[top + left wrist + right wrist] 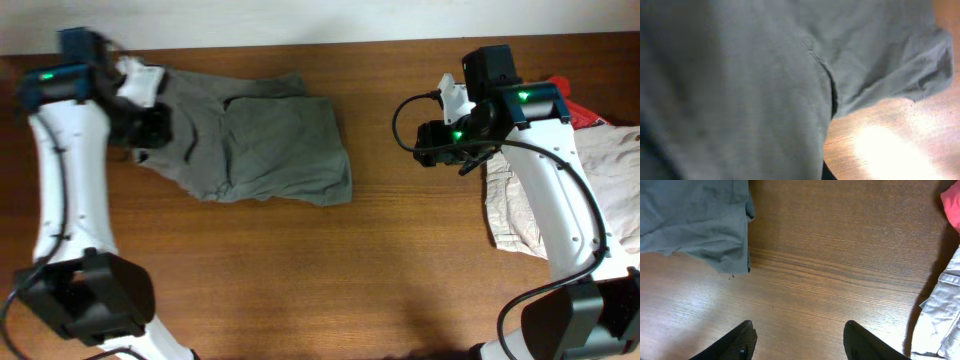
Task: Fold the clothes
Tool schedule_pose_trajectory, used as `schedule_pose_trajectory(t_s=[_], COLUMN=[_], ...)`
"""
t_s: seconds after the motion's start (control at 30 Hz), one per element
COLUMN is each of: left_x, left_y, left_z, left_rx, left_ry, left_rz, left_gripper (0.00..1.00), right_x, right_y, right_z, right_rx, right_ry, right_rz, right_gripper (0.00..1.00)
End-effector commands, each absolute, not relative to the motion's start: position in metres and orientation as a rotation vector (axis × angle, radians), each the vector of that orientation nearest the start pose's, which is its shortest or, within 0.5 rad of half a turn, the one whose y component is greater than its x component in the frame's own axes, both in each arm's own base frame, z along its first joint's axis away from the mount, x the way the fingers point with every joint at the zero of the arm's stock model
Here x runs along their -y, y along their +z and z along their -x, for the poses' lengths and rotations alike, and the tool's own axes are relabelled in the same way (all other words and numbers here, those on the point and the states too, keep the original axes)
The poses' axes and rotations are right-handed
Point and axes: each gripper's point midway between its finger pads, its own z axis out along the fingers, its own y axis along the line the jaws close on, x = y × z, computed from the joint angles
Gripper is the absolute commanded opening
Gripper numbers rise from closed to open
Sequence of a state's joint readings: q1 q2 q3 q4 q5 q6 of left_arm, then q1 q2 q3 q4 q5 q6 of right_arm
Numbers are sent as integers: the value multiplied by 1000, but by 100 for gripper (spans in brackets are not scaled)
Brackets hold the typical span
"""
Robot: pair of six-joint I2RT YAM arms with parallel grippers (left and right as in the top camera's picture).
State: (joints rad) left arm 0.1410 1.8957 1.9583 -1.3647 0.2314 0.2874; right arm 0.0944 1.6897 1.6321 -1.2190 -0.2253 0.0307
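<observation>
At left, we see the left gripper (pixel 150 125) pinched shut on the edge of the shorts (pixel 262 150), rumpled and, we judge, barely folded, on the surface (pixel 400 260); the right gripper (pixel 799 337) hovers, jaws apart.

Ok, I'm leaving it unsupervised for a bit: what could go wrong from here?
The left end effector is shut at one edge of the olive shorts, the right end effector open over bare table: a one-sided pull may drag or bunch them. Cloth fills the left wrist view, so the layers gripped can't be checked. The right arm hangs over the beige shorts and might snag them.
</observation>
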Motion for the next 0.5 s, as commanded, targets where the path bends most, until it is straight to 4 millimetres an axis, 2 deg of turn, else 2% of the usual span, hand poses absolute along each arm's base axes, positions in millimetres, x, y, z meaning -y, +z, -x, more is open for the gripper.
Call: schedule_pose_trajectory(t_s=[0.0,0.03,0.07,0.27,0.4,0.47], left_x=[23,38,60,129,164,173], left_y=[207,201,191,151,120,107], left_z=[-419,-424,-430,-446,-447,-448], left_rx=[-2793,-2794,-2788,-2765,-2772,-2791], left_ry=[-122,-90,-81,-118,-131,-111], left_rz=[-419,-454,-512,-680,-782,-786], left_gripper=[0,0,0,0,0,0], right_x=[-74,-75,-75,-75,-75,-75], right_y=[191,191,191,189,189,189], right_z=[-364,-364,-363,-359,-358,-358], right_rx=[-2839,-2840,-2842,-2859,-2863,-2863], right_ry=[350,359,364,364,364,365], right_rz=[131,133,132,131,130,128], right_gripper=[61,61,61,61,61,61])
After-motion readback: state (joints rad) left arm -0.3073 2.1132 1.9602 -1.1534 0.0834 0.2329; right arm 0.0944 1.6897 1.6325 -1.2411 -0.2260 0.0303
